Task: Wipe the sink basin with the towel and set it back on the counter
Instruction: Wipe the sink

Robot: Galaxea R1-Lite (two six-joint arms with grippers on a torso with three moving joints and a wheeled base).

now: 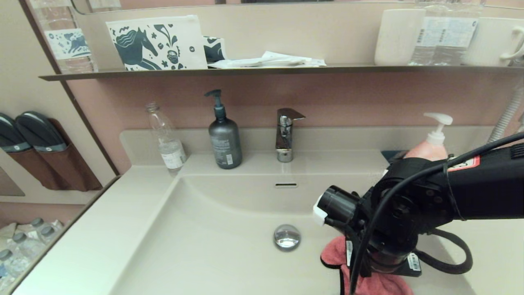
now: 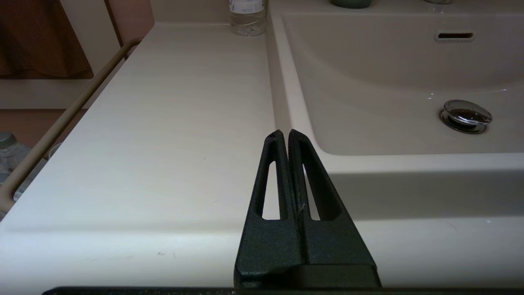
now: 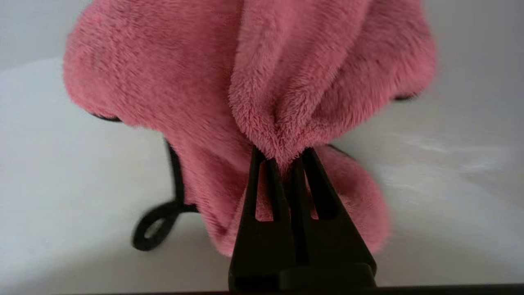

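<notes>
The coral-pink fluffy towel (image 1: 333,255) lies bunched on the floor of the sink basin (image 1: 213,229), to the right of the round chrome drain plug (image 1: 287,237). My right arm reaches down over it and hides its fingers in the head view. In the right wrist view the right gripper (image 3: 283,155) is shut on a fold of the towel (image 3: 262,82), whose black loop (image 3: 153,229) trails on the basin floor. The left gripper (image 2: 285,134) is shut and holds nothing, low over the counter (image 2: 163,123) by the basin's left rim.
On the back ledge stand a clear bottle (image 1: 166,137), a grey pump bottle (image 1: 224,135), the chrome faucet (image 1: 285,133) and a pink soap bottle (image 1: 430,145). A dark wall shelf (image 1: 262,70) with a pouch and cups hangs above. The overflow slot (image 1: 286,185) sits in the back wall.
</notes>
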